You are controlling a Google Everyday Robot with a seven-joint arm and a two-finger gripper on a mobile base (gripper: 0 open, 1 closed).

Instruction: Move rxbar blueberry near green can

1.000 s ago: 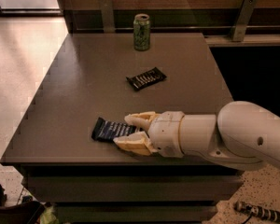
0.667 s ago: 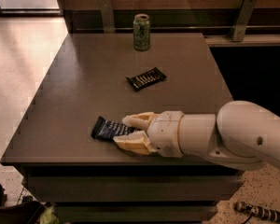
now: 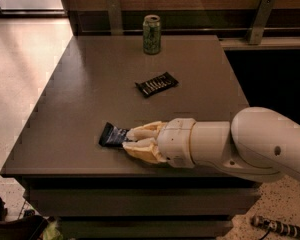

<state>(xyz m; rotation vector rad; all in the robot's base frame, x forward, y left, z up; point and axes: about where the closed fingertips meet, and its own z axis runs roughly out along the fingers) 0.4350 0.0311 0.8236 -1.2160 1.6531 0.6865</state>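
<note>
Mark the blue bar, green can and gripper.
blue bar [image 3: 111, 135]: camera view, exposed left end.
green can [image 3: 151, 35]: camera view, middle of its side.
gripper [image 3: 129, 140]: camera view, its front end, at the bar's right end.

**Tally: two bars, one can, one gripper**

Counting as we go. One table [image 3: 90, 84], dark top. Bars, that's two: one navy rxbar [image 3: 111, 134] near the front edge, and one black bar [image 3: 157, 84] at mid-table. One can [image 3: 151, 34] and only one, green, up by the back edge. One arm [image 3: 260, 144] reaches in from the right. It carries one gripper [image 3: 130, 140], low at the rxbar's right end. Behind the table, two metal pieces: left bracket [image 3: 114, 15] and right bracket [image 3: 260, 16].
</note>
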